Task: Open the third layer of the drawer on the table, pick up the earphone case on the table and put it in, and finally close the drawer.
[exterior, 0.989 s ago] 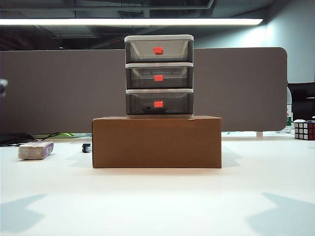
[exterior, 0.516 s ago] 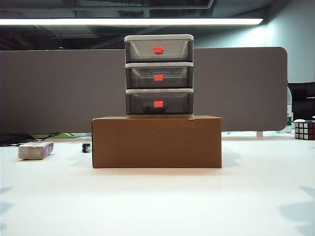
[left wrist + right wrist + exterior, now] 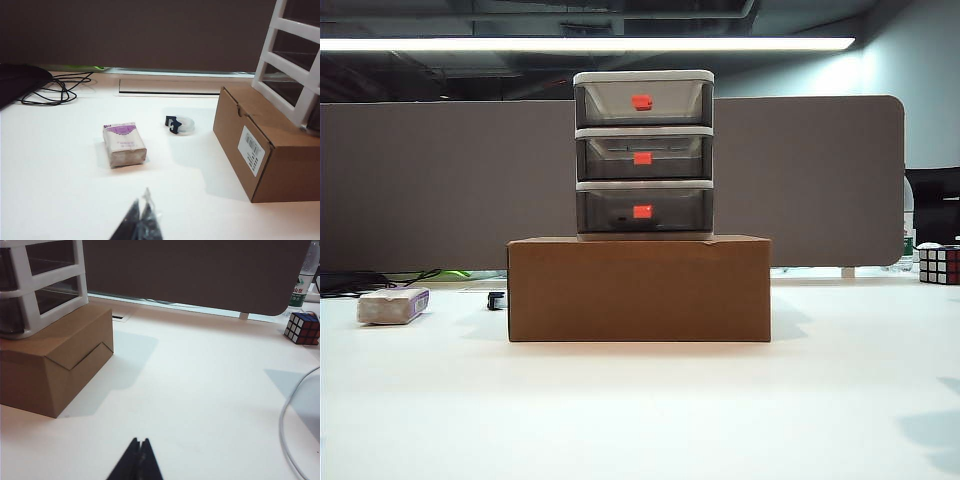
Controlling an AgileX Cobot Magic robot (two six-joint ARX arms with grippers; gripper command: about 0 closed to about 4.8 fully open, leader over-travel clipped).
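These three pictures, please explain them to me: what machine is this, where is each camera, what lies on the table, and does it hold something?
It is a robot with two arms. One camera faces the white table; two sit on the wrists. A drawer unit with all drawers closed stands on a cardboard box. The left wrist view shows the left gripper, nearly shut and likely holding something thin, near a greyish block with a purple label and a small clear-and-dark item. The right wrist view shows the right gripper, shut and empty, and a puzzle cube. No earphone case is visible.
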